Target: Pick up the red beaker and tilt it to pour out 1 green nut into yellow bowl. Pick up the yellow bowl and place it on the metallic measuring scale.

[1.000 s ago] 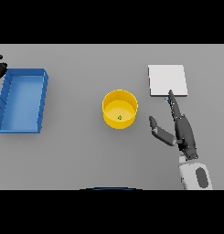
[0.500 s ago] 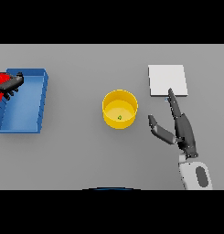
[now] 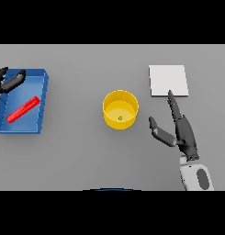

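We see the red beaker [image 3: 23, 109] now lying released in the blue tray [image 3: 42, 103] at left, our left hand [image 3: 8, 82] open above it, a green nut [image 3: 120, 118] already in the yellow bowl [image 3: 120, 109], so our open right hand [image 3: 180, 131] beside it should lift it toward the scale [image 3: 168, 80].

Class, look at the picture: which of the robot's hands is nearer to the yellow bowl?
The right hand. It lies open just to the right of the yellow bowl, not touching it. The left hand is far off at the table's left edge, over the blue tray.
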